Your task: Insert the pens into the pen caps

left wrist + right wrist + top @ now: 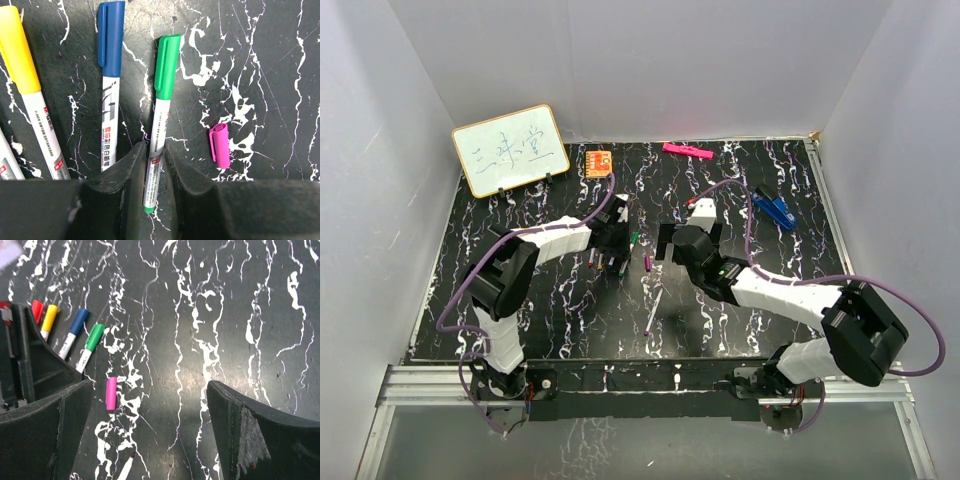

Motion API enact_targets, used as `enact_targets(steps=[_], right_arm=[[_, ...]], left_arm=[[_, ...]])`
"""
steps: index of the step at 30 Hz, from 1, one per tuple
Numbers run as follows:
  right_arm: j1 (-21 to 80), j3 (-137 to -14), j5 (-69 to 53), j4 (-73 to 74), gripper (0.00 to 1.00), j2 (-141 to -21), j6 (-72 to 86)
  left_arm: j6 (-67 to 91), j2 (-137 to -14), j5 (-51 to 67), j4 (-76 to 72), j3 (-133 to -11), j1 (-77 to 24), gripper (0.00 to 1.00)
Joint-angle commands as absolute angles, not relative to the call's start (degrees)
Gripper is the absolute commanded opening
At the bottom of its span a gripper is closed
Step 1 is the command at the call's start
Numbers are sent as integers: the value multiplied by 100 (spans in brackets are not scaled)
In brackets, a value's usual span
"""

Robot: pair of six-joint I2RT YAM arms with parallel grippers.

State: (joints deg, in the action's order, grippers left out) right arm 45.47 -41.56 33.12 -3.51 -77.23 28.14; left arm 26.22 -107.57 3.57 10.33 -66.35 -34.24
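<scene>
Take the purple cap (220, 146) as marker. Just beside it, toward the left arm, count 4 capped pens (77, 325) in a row, with the green pen (160, 115) nearest. See the left gripper (155, 150) astride that green barrel, jaws barely parted; cannot tell whether pinching it. Find the right gripper (150, 390) spread wide above the cap, holding nothing. Judge pair 5 of 5 as the step in hand. Next: fetch the purple pen (654, 305), lying uncapped nearer the arm bases than the cap, then line tip to cap mouth and press home.
</scene>
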Motion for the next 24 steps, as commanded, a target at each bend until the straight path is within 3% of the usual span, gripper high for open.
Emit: enact_targets(steps=[1,7,12,24], right_arm=[[4565,-4399,3199,239,93,-7797,3302],[4819,-4204,3080,866,77,-7701,3721],[5217,-4197,2844,1337,69,-7669,4039],[5932,-4860,2802,2428,64,-8376,4690]], left_arm=[[2698,-10622,352,1148,-6768,-3415,23],[2722,-10315,397,1081,-6758,-3410,27],[2716,-9964,328,1137,-6723,-3416,29],[2734,-9240,-76,1278,-6190,-3410,29]])
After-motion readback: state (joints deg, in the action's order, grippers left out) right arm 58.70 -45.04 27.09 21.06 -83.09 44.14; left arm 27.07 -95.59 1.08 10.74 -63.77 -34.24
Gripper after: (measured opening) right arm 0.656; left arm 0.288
